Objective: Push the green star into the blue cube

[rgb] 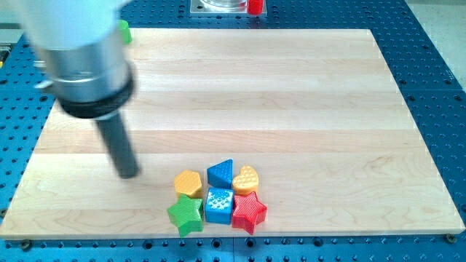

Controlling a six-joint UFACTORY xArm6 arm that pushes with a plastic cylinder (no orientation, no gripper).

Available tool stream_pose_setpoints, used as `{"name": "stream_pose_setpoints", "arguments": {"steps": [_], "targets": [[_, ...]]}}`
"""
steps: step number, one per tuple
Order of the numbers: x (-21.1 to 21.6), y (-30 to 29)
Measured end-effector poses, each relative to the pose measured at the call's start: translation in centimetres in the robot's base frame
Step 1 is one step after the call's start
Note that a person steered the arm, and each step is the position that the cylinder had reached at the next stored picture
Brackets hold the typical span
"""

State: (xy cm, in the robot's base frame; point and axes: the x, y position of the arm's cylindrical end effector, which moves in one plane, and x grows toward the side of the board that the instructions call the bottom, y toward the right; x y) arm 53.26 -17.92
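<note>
The green star [186,215] lies near the board's bottom edge, left of centre. The blue cube [218,205] sits right beside it on the view's right, touching or nearly touching. My tip [129,175], in motion, is at the board's surface to the upper left of the green star, a short gap away and touching no block. The rod rises from it into a large grey cylinder at the view's top left.
A yellow hexagon [189,183], a blue triangle [220,174], a yellow heart [246,178] and a red star [249,211] crowd around the cube. A green block [125,31] peeks out at the board's top left. The wooden board [291,109] lies on a blue perforated table.
</note>
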Motion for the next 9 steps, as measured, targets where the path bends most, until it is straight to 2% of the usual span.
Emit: {"name": "stream_pose_setpoints", "arguments": {"steps": [1, 2, 3, 7, 9], "targets": [[3.6, -7.5], [8.5, -8.0], [8.6, -7.6], [8.5, -0.6], [8.6, 4.8]]}}
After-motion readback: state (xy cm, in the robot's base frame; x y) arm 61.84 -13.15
